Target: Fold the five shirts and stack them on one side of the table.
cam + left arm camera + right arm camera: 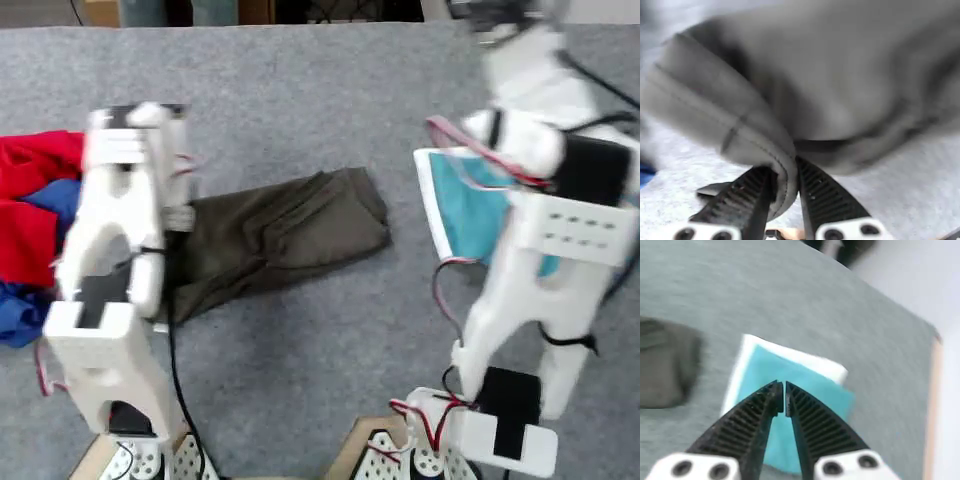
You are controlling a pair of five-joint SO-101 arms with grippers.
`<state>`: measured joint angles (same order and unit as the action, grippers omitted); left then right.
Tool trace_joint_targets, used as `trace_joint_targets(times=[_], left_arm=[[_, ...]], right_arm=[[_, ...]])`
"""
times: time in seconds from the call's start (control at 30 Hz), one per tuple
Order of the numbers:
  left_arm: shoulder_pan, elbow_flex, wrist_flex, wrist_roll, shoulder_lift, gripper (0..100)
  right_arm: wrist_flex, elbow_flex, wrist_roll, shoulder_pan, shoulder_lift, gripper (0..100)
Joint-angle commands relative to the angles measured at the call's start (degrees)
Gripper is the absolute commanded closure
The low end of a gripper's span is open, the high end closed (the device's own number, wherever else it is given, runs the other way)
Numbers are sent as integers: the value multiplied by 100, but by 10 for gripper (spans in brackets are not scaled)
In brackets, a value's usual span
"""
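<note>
Black ribbed fingers (pixel 757 202) of the left claw (pixel 785 170) sit closest to the lens, clamped on a hemmed fold of the olive shirt (pixel 840 90); the cloth is pinched between them and bulges out past the tips. From the high view that shirt (pixel 285 235) lies crumpled across the middle of the grey desk (pixel 300 100), its left end hidden under the white left arm (pixel 115 230). Just beside that arm, at the desk's left edge, a red shirt (pixel 35 205) and a blue shirt (pixel 20 315) lie heaped together, unfolded, the blue showing both within and below the red

On the right side, well apart from the olive shirt, a folded teal shirt (pixel 470 210) rests on a white garment (pixel 425 190) whose border shows along two sides. The right arm (pixel 545 250) and its red wires (pixel 470 140) cross over this pile and cover its far part. The right claw (pixel 781 390) hangs above the teal shirt, tips together with nothing between them
</note>
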<state>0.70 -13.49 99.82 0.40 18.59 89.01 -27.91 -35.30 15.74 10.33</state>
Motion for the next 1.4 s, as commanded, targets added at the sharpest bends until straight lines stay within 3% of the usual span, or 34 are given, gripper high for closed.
trace_joint_targets(times=[0.0, 0.17, 0.37, 0.67, 0.93, 1.37], left_arm=[[1165, -620, 62, 229, -325, 971], [2264, -1446, 44, 255, -316, 971], [2791, -2088, -712, 1046, 132, 971], [2624, -3662, -1143, 1873, 1442, 971], [2281, -5648, -1090, 1908, 2505, 971], [2431, -6870, -1134, 2470, 3631, 971]], right_arm=[[-167, -268, 35, 923, 242, 984], [-273, -251, -431, 1749, 224, 984], [-237, -251, -519, 1802, 224, 984], [-273, -4, -774, 1802, 224, 984], [-237, 4, -774, 1538, 224, 984], [-229, 75, -765, 1231, 224, 984]])
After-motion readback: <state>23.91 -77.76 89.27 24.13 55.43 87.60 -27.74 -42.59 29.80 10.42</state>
